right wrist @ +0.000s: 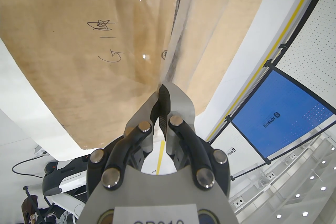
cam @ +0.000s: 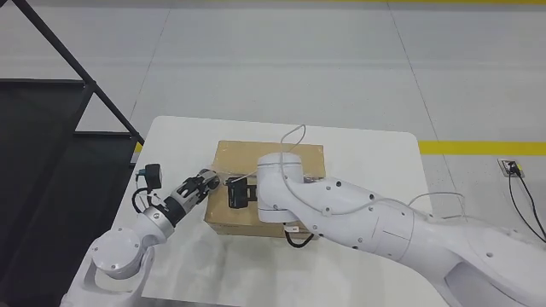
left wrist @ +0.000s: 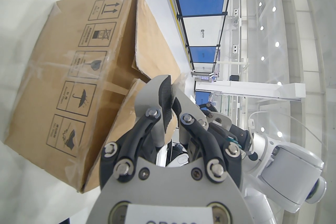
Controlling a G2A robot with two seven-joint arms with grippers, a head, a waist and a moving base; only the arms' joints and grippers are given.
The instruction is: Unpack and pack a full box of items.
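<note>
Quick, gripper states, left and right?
Left gripper: shut, apparently pinching a clear tape end at the brown cardboard box.
Right gripper: shut, tips on the box's taped seam; nothing clearly held.

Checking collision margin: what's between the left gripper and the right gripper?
Only a short bare strip of the box lies between the left gripper and the right gripper, seen in the top view.

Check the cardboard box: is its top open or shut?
Not fully shut. Both top flaps of the cardboard box are lifted at the left gripper's end, parting there at the taped centre seam, with clear tape running along it.
</note>
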